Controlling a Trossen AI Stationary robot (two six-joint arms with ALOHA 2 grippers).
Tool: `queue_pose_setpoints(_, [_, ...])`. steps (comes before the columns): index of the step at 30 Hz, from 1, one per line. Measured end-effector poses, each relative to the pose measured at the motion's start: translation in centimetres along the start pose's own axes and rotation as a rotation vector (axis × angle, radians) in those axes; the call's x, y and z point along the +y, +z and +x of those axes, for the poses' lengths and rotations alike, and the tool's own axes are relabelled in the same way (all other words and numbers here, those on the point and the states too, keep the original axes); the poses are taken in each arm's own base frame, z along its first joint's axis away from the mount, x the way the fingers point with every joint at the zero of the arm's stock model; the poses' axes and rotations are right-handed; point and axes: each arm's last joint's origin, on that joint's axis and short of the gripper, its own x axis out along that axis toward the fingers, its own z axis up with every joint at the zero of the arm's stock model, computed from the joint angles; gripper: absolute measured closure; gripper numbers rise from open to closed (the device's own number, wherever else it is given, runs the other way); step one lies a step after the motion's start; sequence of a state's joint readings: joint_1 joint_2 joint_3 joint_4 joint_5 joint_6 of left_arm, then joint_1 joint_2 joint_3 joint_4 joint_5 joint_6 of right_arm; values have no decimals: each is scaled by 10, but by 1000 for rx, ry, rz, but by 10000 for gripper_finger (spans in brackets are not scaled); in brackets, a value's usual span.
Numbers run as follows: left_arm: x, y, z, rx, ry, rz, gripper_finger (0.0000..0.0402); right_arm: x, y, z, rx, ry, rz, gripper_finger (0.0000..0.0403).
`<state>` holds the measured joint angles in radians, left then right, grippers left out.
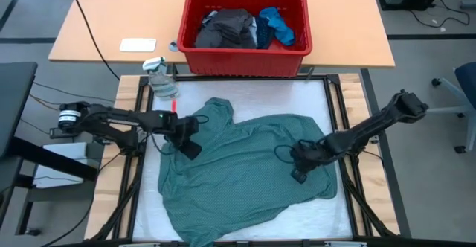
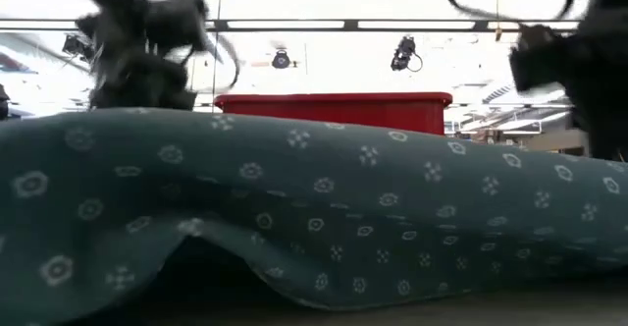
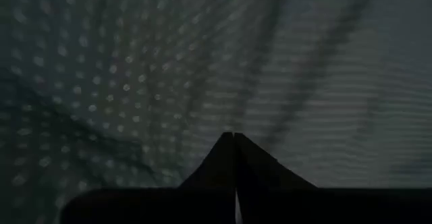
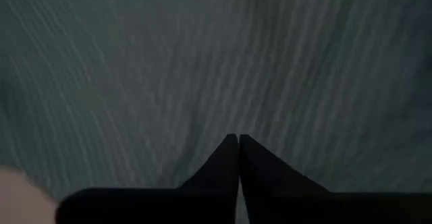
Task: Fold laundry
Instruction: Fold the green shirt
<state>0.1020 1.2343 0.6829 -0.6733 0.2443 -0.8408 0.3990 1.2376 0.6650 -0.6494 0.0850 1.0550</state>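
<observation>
Both grippers move above the large teal-green patterned cotton shirt [image 1: 245,169], which lies spread over the white padded work surface [image 1: 312,91] with its long axis running from near the left arm's side diagonally toward the right front corner. We see the left gripper [image 1: 190,149] above the shirt's left portion, the right gripper [image 1: 299,174] above its right portion, the two well apart with most of the cloth between them. Each arm is nearest its own side of the garment, so we judge the coming fold turns on which edge is drawn across toward the other.

The left wrist view shows the left fingers [image 3: 223,163] pressed together, cloth filling everything beyond them; the right fingers [image 4: 226,166] also look closed (whether either pair pinches fabric we cannot tell). The high view shows the red plastic bin [image 1: 245,57] beyond the mat, holding the dark grey piece [image 1: 227,27] and small bright blue piece [image 1: 277,24].
</observation>
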Motion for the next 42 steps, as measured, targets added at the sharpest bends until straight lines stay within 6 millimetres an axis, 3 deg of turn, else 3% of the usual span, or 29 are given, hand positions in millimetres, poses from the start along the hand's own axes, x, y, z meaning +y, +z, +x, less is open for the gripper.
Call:
queue_pose_setpoints(5, [-28, 1, -52, -147, 17, 120, 399, 16, 35, -35, -311, 44, -113, 329])
queue_pose_setpoints(9, [-55, -6, -78, -247, -25, 255, 379, 27, 55, -46, -475, 112, -229, 286])
queue_pose_setpoints(14, [-96, -24, -102, -350, -107, 325, 349, 48, 59, -61, -497, 353, -240, 241])
queue_pose_setpoints(18, [-115, -49, -112, -493, -73, 401, 345, 68, 55, -76, -564, 387, -308, 233])
queue_pose_setpoints(23, [-123, -90, -103, -542, -91, 464, 345, 87, 55, -78, -589, 364, -262, 233])
queue_pose_setpoints(30, [-126, -145, -73, -545, -277, 595, 328, 118, 40, -81, -427, 302, -245, 233])
queue_pose_setpoints(37, [-130, -162, -37, -533, -337, 598, 234, 132, 5, -65, -251, 60, -372, 233])
queue_pose_setpoints(42, [-139, -168, -8, -417, -302, 573, 209, 149, -8, -46, -371, 42, -281, 233])
